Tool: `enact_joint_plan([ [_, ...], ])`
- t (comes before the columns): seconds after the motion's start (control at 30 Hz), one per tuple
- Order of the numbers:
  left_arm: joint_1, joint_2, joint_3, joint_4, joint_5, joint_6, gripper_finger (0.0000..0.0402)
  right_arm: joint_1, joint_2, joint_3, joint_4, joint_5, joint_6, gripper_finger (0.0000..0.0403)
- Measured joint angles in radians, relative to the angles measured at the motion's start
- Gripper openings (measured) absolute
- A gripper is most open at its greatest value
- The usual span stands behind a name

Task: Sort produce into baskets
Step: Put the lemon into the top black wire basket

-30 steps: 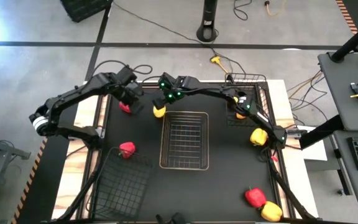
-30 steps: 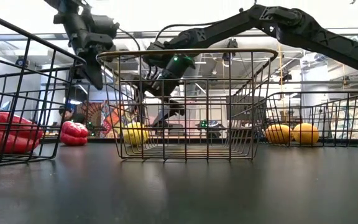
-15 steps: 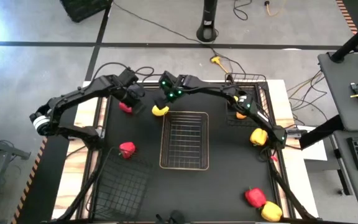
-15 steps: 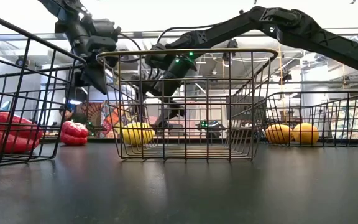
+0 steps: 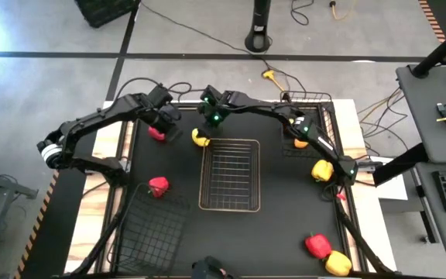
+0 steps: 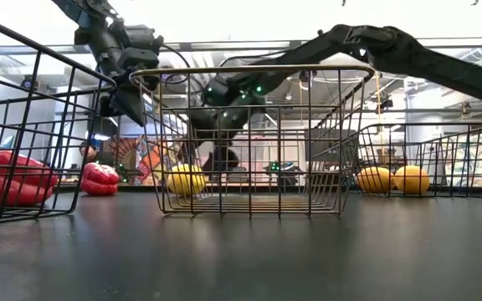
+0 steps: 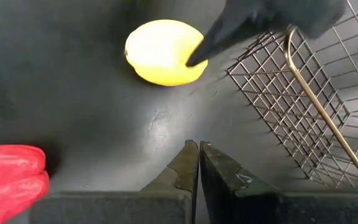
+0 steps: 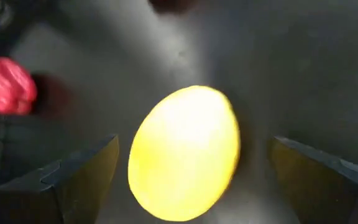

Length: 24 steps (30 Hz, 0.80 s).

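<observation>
A yellow lemon [image 5: 200,138] lies on the black table just beyond the far left corner of the pale wire basket [image 5: 201,178]. My right gripper [image 5: 207,128] hangs over it, open, with a finger on either side of the lemon [image 8: 185,152]. My left gripper [image 5: 169,124] is shut and empty, above the table between the lemon [image 7: 163,53] and a red pepper [image 5: 156,133]. Two black wire baskets stand at the near left [image 5: 149,232] and the far right [image 5: 320,116]; the far right one holds oranges [image 6: 392,179]. My right gripper comes at the lemon from above, with wide gaps to both fingers in its own wrist view. In the left wrist view one fingertip [image 7: 197,57] shows against the lemon's edge; I cannot tell whether it touches. The lemon rests on the table.
A second red pepper [image 5: 158,186] lies left of the pale basket. A yellow pepper [image 5: 322,170] lies at its right. A red pepper [image 5: 317,245] and a yellow pepper [image 5: 337,263] lie at the near right corner. The pale basket [image 7: 303,106] stands close to both grippers.
My right gripper has turned about above the lemon and shifted a little toward the table's far edge, staying open. My left arm has kept still.
</observation>
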Motion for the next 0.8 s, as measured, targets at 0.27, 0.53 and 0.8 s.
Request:
enact_joint_plan([
  [0.27, -0.005, 0.000, 0.000, 0.011, 0.000, -0.053, 0.0000, 0.002, 0.013, 0.000, 0.007, -0.013, -0.130, 0.0398],
  [0.53, -0.005, 0.000, 0.000, 0.026, -0.002, -0.083, 0.0000, 0.001, 0.012, 0.000, -0.012, 0.010, -0.159, 0.0398],
  [0.8, -0.005, 0.000, 0.000, 0.060, -0.004, -0.083, 0.0000, 0.002, 0.004, 0.073, -0.046, -0.120, 0.050, 0.0398],
])
